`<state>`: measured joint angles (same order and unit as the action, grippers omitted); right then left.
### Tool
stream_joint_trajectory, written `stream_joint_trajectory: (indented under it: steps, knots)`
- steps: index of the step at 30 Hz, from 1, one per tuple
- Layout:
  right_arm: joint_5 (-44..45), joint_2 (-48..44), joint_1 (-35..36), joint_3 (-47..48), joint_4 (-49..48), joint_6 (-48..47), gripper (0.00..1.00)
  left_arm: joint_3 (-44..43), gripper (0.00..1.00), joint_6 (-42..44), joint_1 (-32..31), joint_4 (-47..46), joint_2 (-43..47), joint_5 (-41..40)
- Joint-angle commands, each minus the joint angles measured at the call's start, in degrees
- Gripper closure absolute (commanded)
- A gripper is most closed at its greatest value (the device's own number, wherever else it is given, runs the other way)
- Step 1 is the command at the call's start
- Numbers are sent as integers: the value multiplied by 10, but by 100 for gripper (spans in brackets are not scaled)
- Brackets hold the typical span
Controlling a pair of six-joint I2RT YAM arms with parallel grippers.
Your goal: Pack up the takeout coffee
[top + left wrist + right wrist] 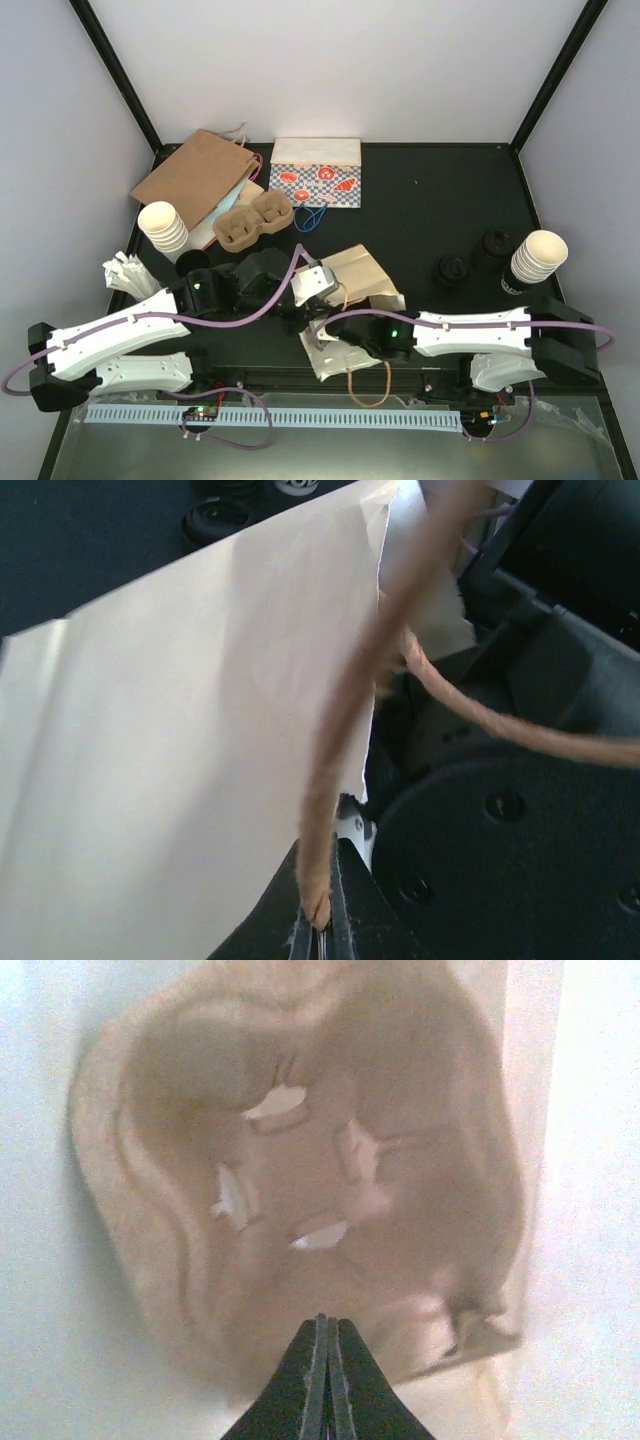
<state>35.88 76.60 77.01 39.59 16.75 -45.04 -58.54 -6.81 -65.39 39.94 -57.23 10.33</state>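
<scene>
Two claws are being held fully closed at the paper bag [362,272]: its twine handle [340,730] is being pinched by the left gripper [318,920], nothing discernible by the right gripper [328,1335]. The takeout coffee [495,246] is standing at two o'clock from the bag, black lids between, near the right edge.

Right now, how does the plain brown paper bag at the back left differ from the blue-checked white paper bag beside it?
The plain brown paper bag is unprinted; the blue-checked white paper bag carries red shapes too. The brown bag lies skewed, the checked one square to the back edge of the black table. The brown bag overlaps paler paper; the checked one does not. Both lie flat.
</scene>
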Motion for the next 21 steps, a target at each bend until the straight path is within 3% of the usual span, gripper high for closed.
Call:
stream_joint_trajectory:
  steps: [1, 8, 13, 21]
  knots:
    - [29, -22, 32, 15, 55, 20, 99, -49, 98, 30, -10, -26, -12, 26]
    - [31, 25, 120, 88, 130, 122, 99, -45, 98, 66, -10, -15, -22, 23]
    - [25, 96, 137, 163, 176, 188, 99, -27, 99, 95, -9, -13, -18, 70]
    - [83, 65, 137, 137, 197, 221, 99, -18, 98, 85, -10, -16, -13, 83]
